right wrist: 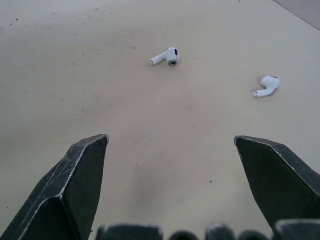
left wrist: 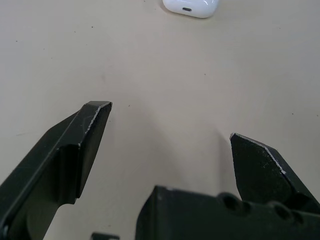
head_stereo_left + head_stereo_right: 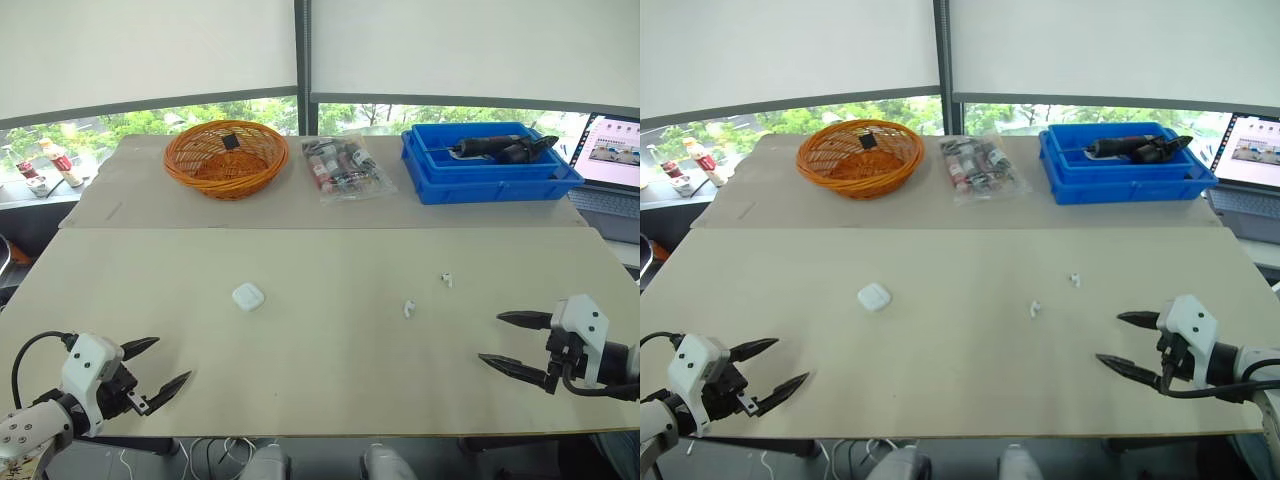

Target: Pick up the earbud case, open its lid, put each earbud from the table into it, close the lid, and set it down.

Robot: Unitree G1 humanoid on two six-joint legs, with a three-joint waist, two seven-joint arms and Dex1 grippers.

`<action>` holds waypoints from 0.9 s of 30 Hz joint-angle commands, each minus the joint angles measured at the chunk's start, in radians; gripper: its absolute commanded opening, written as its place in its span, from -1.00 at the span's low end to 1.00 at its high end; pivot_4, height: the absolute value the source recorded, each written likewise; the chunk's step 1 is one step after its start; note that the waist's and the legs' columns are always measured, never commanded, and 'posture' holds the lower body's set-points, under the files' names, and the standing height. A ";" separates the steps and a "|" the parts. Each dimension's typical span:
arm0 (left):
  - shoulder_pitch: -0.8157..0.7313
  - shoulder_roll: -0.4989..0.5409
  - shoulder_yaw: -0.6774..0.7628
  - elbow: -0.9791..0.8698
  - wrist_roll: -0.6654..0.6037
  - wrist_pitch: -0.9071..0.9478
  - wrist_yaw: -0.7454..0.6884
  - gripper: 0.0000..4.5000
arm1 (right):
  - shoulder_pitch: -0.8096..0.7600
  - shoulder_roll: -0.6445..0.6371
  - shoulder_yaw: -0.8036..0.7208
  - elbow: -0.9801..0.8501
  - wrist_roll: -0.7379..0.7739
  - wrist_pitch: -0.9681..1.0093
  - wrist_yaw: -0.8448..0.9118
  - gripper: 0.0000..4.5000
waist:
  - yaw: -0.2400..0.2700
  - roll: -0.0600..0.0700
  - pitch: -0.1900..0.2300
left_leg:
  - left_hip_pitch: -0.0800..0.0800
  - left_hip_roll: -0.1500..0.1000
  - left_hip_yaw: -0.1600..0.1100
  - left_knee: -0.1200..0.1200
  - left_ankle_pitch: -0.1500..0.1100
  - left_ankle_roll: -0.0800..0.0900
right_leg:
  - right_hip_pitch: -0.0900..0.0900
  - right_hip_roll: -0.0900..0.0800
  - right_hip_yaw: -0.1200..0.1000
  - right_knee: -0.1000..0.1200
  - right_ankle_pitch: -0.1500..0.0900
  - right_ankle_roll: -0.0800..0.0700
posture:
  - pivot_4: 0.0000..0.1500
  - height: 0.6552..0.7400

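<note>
The left gripper [image 3: 172, 360] and the right gripper [image 3: 489, 338] hovered wide open and empty over the table [image 3: 320, 390], seemingly poised to begin, with the closed earbud case [image 3: 248, 296] ahead of the left and the nearer earbud [image 3: 408, 308] and farther earbud [image 3: 447, 279] ahead of the right.

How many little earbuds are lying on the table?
2. The nearer earbud lies on the bare table, right of the white case. The farther earbud lies just beyond it, toward the blue bin. None seem hidden.
</note>
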 commanded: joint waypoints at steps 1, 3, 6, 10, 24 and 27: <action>-0.002 0.003 0.038 -0.016 -0.029 -0.019 -0.006 1.00 | -0.007 -0.003 -0.036 -0.002 0.002 -0.022 -0.012 0.99 | 0.000 0.000 0.000 | 0.000 0.000 0.000 0.000 0.000 0.000 | 0.000 0.000 0.000 0.000 0.000 0.000 | 1.00 1.00; -0.022 -0.001 0.046 -0.007 -0.048 -0.026 -0.008 1.00 | 0.008 0.004 -0.070 0.005 0.000 -0.035 -0.029 0.99 | 0.001 0.000 0.000 | 0.000 0.000 0.000 0.000 0.000 0.000 | 0.000 0.000 0.000 0.000 0.000 0.000 | 1.00 1.00; -0.049 0.002 0.049 0.000 -0.085 -0.026 -0.030 1.00 | 0.030 0.009 -0.096 0.004 -0.001 -0.049 -0.041 0.99 | 0.003 0.000 0.000 | 0.000 0.000 0.000 0.000 0.000 0.000 | 0.000 0.000 0.000 0.000 0.000 0.000 | 1.00 1.00; -0.082 0.013 0.066 0.031 -0.118 -0.005 -0.047 1.00 | 0.061 0.020 -0.124 -0.011 0.005 -0.054 -0.053 0.99 | 0.000 0.000 0.000 | 0.000 0.000 0.001 0.000 0.000 0.000 | 0.000 0.000 0.000 0.000 0.000 0.000 | 1.00 1.00; -0.074 0.014 0.107 0.038 -0.182 0.033 -0.076 1.00 | 0.067 0.041 -0.122 -0.058 0.020 -0.042 -0.073 0.99 | -0.001 0.000 0.000 | 0.000 0.000 0.001 0.000 0.000 0.000 | 0.000 0.000 0.000 0.000 0.000 0.000 | 1.00 1.00; -0.074 0.005 0.105 0.029 -0.180 0.051 -0.058 1.00 | 0.057 0.042 -0.112 -0.054 0.017 -0.043 -0.073 0.99 | -0.001 0.000 0.000 | 0.000 0.000 0.001 0.000 0.000 0.000 | 0.000 0.000 0.000 0.000 0.000 0.000 | 1.00 1.00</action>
